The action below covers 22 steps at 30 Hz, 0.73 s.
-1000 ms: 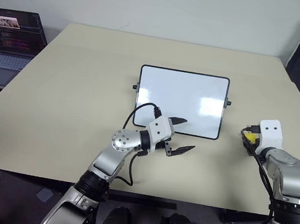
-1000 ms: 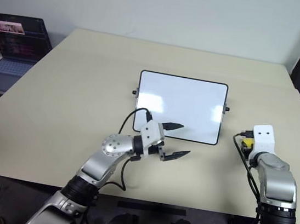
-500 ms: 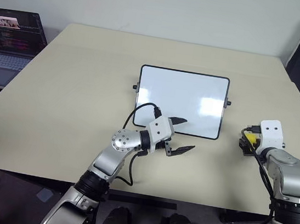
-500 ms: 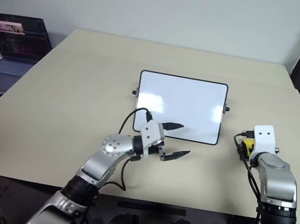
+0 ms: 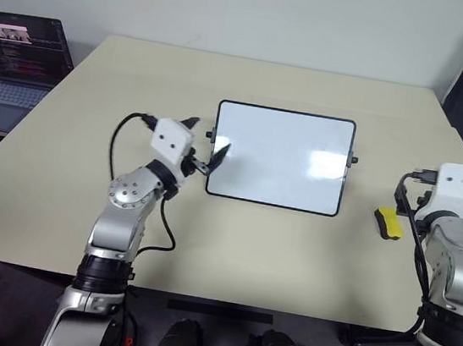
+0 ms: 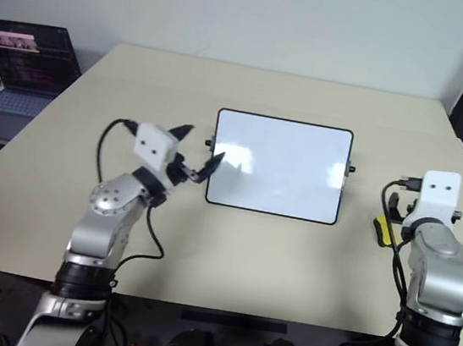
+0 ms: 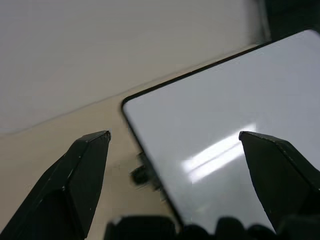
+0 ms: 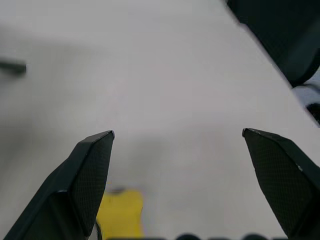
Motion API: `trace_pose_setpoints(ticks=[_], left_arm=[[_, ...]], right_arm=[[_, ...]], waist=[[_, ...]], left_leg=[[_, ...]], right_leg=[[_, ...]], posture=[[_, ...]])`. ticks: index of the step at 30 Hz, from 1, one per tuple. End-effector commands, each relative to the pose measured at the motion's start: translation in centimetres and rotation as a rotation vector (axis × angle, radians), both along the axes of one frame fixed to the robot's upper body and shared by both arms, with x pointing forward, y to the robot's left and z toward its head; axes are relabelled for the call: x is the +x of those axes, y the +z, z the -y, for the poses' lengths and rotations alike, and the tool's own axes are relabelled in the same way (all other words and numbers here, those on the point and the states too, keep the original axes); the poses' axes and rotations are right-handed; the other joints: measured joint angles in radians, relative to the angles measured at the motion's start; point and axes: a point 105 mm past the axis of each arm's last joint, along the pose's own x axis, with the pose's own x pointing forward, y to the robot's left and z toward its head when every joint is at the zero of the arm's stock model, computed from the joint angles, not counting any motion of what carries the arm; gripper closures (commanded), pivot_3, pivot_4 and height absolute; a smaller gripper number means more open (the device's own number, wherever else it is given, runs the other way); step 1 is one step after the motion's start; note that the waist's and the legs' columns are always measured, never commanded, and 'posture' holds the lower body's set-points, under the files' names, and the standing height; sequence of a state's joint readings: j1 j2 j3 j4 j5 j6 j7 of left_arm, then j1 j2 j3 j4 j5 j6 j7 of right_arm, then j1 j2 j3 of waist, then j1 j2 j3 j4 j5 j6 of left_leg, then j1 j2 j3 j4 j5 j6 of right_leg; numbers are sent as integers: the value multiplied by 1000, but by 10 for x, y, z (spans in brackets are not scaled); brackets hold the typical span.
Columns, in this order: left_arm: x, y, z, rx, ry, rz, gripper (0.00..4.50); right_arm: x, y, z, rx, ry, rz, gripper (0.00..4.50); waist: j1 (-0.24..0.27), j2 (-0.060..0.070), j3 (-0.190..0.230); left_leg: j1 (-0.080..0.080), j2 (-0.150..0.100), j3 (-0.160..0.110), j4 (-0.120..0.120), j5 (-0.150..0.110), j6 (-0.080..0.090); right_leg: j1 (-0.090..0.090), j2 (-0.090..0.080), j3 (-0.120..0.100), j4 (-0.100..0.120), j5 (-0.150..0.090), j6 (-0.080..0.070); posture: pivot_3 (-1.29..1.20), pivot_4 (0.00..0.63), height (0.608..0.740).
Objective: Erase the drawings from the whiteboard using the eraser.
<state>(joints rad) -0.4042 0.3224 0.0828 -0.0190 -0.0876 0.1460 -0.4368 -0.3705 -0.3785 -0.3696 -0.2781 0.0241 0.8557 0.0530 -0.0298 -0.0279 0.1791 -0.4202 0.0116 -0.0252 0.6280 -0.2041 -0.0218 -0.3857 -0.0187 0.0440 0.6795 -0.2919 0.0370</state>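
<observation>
Board (image 5: pixel 281 156) centre frame, no marks visible. Eraser (image 5: pixel 388 222) loose at right, right gripper (image 8: pixel 177 187) agape above. Left gripper (image 5: pixel 205 146) agape at board's left edge: could nudge it.

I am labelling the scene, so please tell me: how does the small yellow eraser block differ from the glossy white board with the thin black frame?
The small yellow eraser block is far smaller than the glossy white board with the thin black frame. The eraser is yellow and black; the board is white, with small black knobs on its short sides. The eraser lies near the table's right edge; the board lies near the middle. Both rest flat on the beige table, ungripped.
</observation>
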Motion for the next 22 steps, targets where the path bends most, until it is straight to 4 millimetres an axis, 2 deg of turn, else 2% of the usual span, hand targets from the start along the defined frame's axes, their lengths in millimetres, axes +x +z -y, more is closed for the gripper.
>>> trace_pose_setpoints(ticks=[1, 3, 7, 10, 14, 17, 22], left_arm=[[-8, 4, -33, 6, 163, 41, 0], [-14, -4, -56, -5, 283, 31, 0], [-33, -26, -107, -40, 536, 11, 0], [-48, -45, -135, -52, 687, -18, 0], [-59, -59, -146, -63, 762, -53, 0], [-59, -66, -141, -62, 741, -74, 0], [-54, -62, -133, -71, 701, -71, 0]], right_arm=[[-17, 15, 18, -30, -79, 178, 18], [-26, 12, 29, -56, -111, 227, 18], [-43, -17, 47, -82, -195, 230, 18], [-52, -33, 61, -110, -253, 220, 18], [-61, -47, 68, -124, -270, 197, 18], [-68, -58, 68, -123, -268, 171, 18], [-73, -58, 62, -126, -237, 161, 18]], waist=[[1, 0, 0], [1, 0, 0], [0, 0, 0], [0, 0, 0], [0, 0, 0], [3, 0, 0], [3, 0, 0]], left_leg=[[0, 0, 0, 0, 0, 0], [0, 0, 0, 0, 0, 0], [2, 1, 1, 0, 0, 0], [3, 1, 1, 0, 0, 0], [4, 1, 2, 1, 0, 0], [4, 1, 1, 1, 0, 0], [5, 1, 1, 1, 0, 0]], right_leg=[[0, 0, 0, 0, 0, 0], [0, 0, 0, 1, 0, 0], [1, 0, 0, 1, 0, 0], [2, 0, 1, 1, 0, 0], [3, 0, 2, 1, 0, 0], [3, 0, 1, 1, 0, 0], [4, 0, 1, 0, 0, 0]], posture=[[0, 150, 740], [0, 150, 740], [0, 150, 740], [0, 150, 740], [0, 150, 740], [0, 150, 740], [0, 150, 740]])
